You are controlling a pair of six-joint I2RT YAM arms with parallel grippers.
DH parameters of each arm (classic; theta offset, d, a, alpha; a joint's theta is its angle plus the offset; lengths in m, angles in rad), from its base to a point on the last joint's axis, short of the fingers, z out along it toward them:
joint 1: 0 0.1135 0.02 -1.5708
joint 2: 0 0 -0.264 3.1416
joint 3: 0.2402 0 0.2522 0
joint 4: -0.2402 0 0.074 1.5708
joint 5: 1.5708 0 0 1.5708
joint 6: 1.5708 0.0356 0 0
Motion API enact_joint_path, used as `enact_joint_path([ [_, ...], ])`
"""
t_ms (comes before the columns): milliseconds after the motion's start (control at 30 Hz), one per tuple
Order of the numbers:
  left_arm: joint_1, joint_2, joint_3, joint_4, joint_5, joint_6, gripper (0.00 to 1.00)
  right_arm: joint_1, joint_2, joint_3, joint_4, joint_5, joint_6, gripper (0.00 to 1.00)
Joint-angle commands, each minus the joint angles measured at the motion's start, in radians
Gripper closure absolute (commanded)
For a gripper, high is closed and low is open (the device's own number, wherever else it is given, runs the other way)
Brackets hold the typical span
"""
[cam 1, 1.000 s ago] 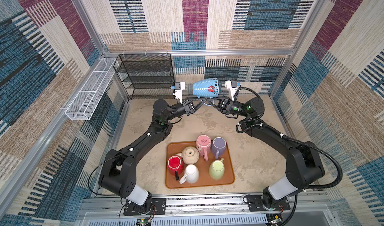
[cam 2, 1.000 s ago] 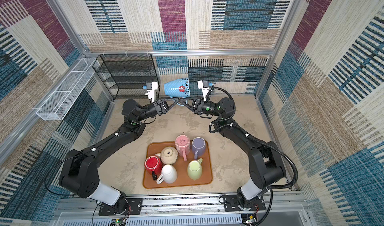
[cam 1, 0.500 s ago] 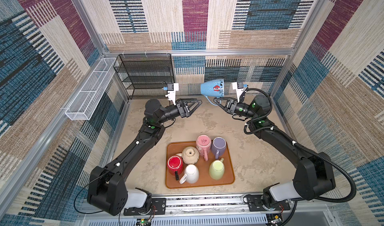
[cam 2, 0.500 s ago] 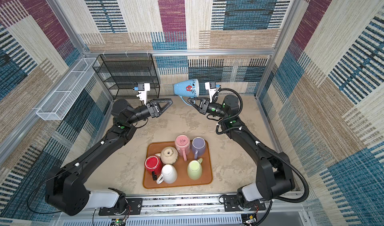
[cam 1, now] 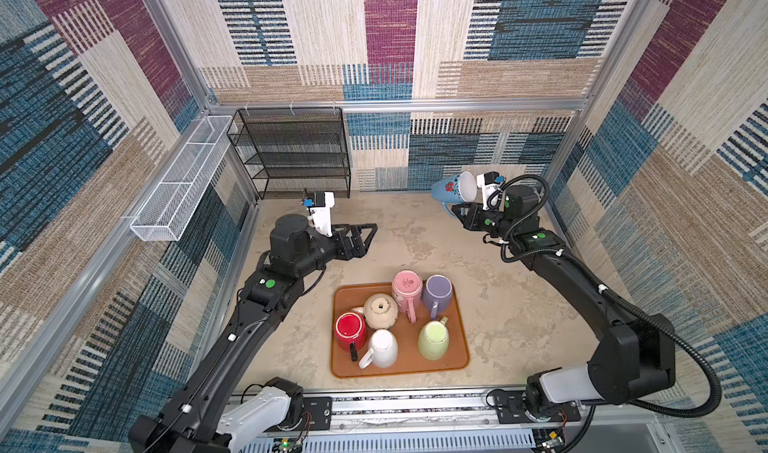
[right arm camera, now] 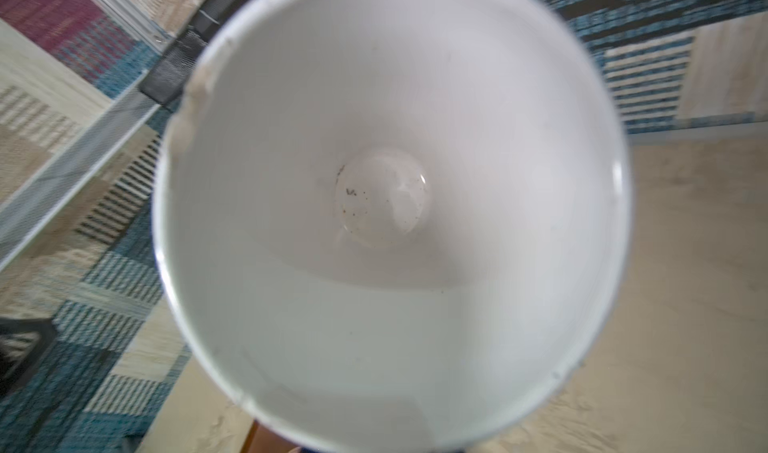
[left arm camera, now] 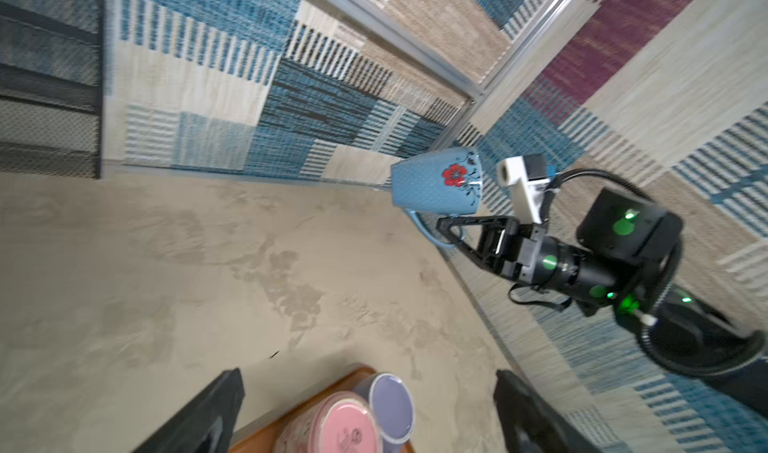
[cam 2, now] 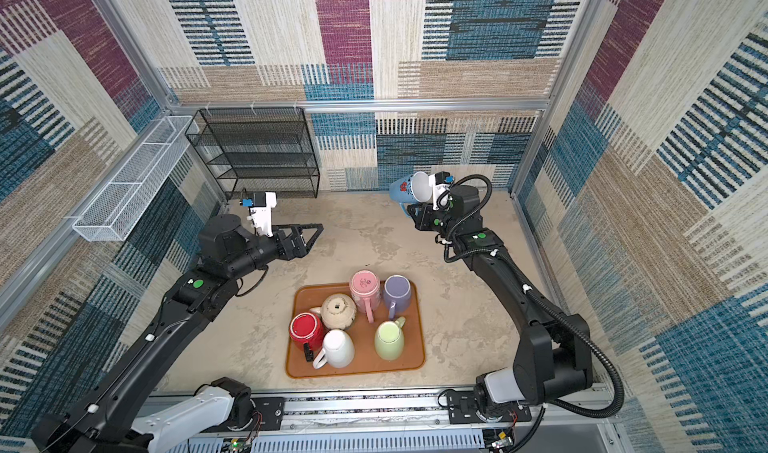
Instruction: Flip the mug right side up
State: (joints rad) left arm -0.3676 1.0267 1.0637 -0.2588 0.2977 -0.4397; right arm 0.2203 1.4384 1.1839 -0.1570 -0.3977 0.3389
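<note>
The beige, mottled worktop [cam 1: 415,239] sits in a cell with patchwork woven walls [cam 1: 390,35] and aluminium framing. On the left wall hangs a white wire basket [cam 1: 178,180]. A black mesh rack [cam 1: 291,151] stands in the back left corner.

In front of the rack, the left tool [cam 1: 368,241] hovers with its jaws wide apart and nothing between them. It points across the bare middle of the worktop.

A loaded brown tray [cam 1: 409,359] lies near the front edge at centre. Clear surface surrounds it on every side, with the widest stretch behind it.

The blue mug [cam 1: 451,189] is in the air at the back right, close to the rear wall and the corner post. It lies roughly on its side with its long axis running left to right. The base points left and the white mouth faces right, tipped slightly upward. The handle hangs underneath.

The right tool [left arm camera: 451,230] is clamped on that handle from below.
</note>
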Motion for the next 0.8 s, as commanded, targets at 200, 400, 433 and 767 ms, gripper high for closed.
enact_joint_path([
  [200,0.001,-0.113,-0.127,-0.235,-0.237,0.082,0.01,-0.03,0.051,0.033,-0.152,0.316,-0.17,1.0],
  [400,0.001,-0.098,-0.152,-0.353,-0.371,0.025,0.01,-0.033,0.139,0.06,-0.218,0.436,-0.222,1.0],
  [433,0.001,-0.094,-0.155,-0.368,-0.396,0.014,0.01,-0.034,0.151,0.06,-0.223,0.446,-0.225,1.0],
  [767,0.002,0.049,-0.091,-0.54,-0.514,-0.045,0.01,-0.064,0.282,0.111,-0.278,0.559,-0.258,1.0],
])
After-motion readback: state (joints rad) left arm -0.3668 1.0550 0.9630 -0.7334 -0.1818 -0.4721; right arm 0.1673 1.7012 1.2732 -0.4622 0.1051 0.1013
